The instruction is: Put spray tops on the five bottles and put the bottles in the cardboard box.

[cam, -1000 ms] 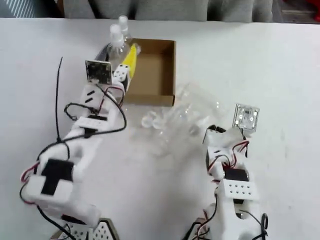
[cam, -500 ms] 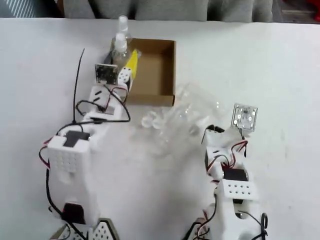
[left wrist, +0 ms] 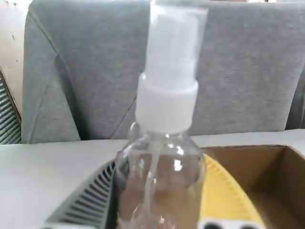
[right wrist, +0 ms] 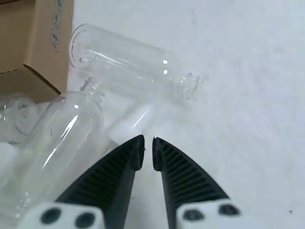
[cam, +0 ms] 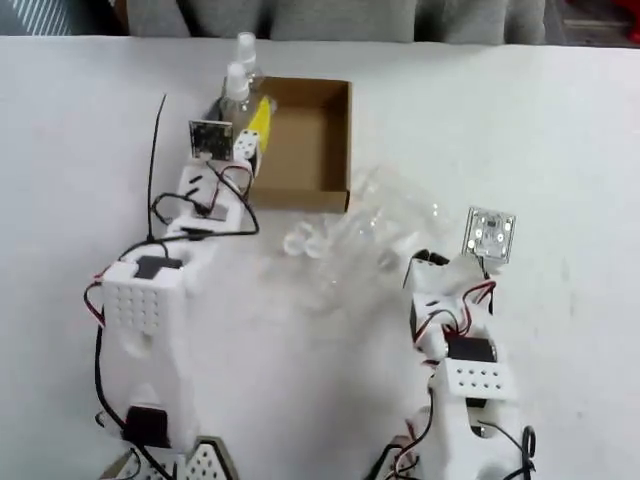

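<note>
High view — bottle (cam: 237, 92) seemingly beside box (cam: 305, 140)

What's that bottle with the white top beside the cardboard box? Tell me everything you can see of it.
The bottle is clear, plastic by its look, round-shouldered and seemingly empty. A white spray top sits on its neck under a see-through cap, and a thin tube runs down inside. It stands upright, gripped between the left gripper's grey finger and yellow finger, at the far left corner of the open cardboard box. Its base is hidden.
</note>
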### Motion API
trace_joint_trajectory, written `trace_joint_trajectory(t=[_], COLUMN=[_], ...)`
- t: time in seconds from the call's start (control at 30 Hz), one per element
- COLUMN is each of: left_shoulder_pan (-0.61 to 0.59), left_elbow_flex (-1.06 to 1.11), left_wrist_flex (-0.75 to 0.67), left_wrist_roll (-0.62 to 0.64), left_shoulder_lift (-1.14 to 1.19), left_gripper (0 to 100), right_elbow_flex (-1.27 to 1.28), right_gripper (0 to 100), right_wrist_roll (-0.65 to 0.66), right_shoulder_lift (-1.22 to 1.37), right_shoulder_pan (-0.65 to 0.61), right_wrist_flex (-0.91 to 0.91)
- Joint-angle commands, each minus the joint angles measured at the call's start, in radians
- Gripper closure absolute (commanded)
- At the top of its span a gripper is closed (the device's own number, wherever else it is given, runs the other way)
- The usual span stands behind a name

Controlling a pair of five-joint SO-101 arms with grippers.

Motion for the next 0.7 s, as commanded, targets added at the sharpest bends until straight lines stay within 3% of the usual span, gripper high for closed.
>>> trace_joint_trajectory(t=[0.0,0.53,0.67], left_shoulder_pan=[-0.008,-0.018,-0.018], left_elbow_flex=[-0.057,-0.049,-0.048], left_wrist_flex=[0.003,0.052,0.052], left_wrist_roll=[0.003,-0.002,0.003], left_shoulder_lift=[-0.007,-0.008,-0.012], left_gripper=[98,97,88], right_elbow_flex=[-0.008,-0.008,-0.008], right_gripper=[97.8,97.8,97.8], right_wrist_roll=[0.003,0.003,0.003], right_shoulder_lift=[0.005,0.005,0.005], right_shoulder_pan=[-0.012,-0.012,-0.010], right_wrist_flex=[-0.021,-0.021,-0.021])
